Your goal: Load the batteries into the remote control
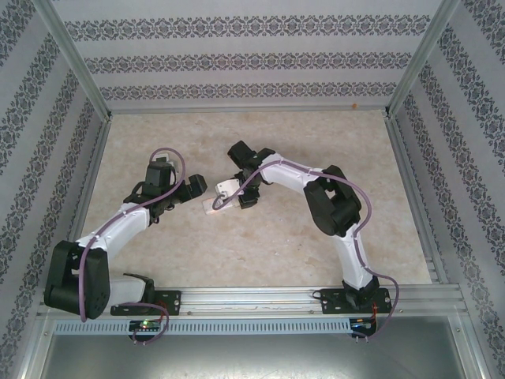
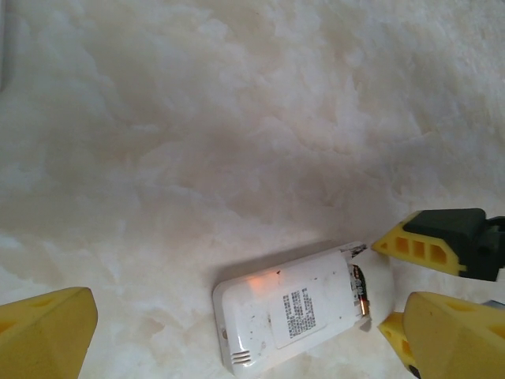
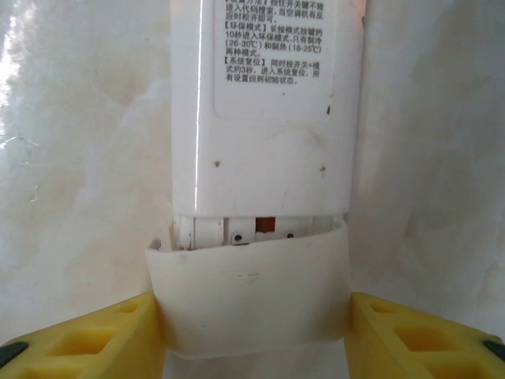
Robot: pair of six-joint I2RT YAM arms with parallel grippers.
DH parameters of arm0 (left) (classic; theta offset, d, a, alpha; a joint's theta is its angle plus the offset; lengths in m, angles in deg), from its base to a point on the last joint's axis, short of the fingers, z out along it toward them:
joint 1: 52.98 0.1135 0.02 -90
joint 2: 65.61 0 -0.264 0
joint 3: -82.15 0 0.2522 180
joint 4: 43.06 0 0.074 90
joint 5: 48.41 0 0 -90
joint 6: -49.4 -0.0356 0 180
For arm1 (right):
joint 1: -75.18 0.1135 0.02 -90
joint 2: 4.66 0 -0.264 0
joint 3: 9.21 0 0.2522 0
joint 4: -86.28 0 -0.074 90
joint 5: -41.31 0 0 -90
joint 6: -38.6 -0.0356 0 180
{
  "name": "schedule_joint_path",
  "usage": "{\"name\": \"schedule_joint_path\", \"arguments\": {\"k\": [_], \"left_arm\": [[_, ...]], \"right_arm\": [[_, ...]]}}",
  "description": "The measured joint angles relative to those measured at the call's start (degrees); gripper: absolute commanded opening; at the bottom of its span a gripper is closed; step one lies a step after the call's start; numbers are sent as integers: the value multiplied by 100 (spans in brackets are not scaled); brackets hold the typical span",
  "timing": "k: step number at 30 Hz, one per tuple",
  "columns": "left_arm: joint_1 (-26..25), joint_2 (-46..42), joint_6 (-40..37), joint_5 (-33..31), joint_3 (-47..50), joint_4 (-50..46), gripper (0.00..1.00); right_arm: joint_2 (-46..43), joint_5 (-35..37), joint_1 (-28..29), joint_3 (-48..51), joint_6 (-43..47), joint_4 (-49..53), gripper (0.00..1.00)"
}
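Note:
The white remote control point(image 2: 284, 316) lies back-up on the marble table, also seen from above point(image 1: 215, 207). Its battery cover point(image 3: 248, 292) is slid partly off the end. In the gap a dark battery with a copper tip point(image 2: 360, 290) lies in the compartment, and a copper-coloured bit point(image 3: 266, 226) shows there too. My right gripper point(image 3: 256, 335) is shut on the cover, one yellow finger pressed on each side. My left gripper point(image 2: 248, 328) hangs to the left of the remote, wide open and holding nothing. From above, the two grippers point(image 1: 196, 188) point(image 1: 239, 194) are apart, only the right one over the remote.
Pale marble tabletop point(image 1: 260, 253) all around the remote. Patterned walls with metal frame posts point(image 1: 72, 59) close in the left, back and right. A metal rail point(image 1: 260, 298) carries both arm bases at the near edge.

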Motion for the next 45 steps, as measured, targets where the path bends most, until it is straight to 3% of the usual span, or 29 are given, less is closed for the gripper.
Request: {"name": "schedule_joint_path", "arguments": {"k": [6,12,16,23,25,27,30,35,40,45], "left_arm": [[4,57,26,31,0,13,100],[37,111,39,59,0,103,100],[37,214,42,144,0,155,100],[33,334,39,522,37,175,93],[-13,374,33,546,37,138,90],[-107,398,17,540,37,22,86],[-313,503,20,520,37,-127,80],[-533,1060,20,431,-61,-328,74],[-581,1340,59,337,-157,-391,72],[-581,1416,61,308,-216,-448,68]], "right_arm": [[133,118,0,-186,-136,22,60],[162,214,0,-210,-267,20,71],[162,221,26,-221,-448,17,83],[-295,-107,17,15,-1054,-81,86],[-664,-400,-48,245,-1609,-245,84],[-1038,-754,-192,479,-2492,-498,74],[-1322,-1167,-625,584,-4513,-951,59],[-1019,-1453,-1108,629,-7062,-1237,57],[-557,-1506,-881,728,-8039,-1204,59],[-378,-1554,-678,710,-8365,-1176,55]]}}
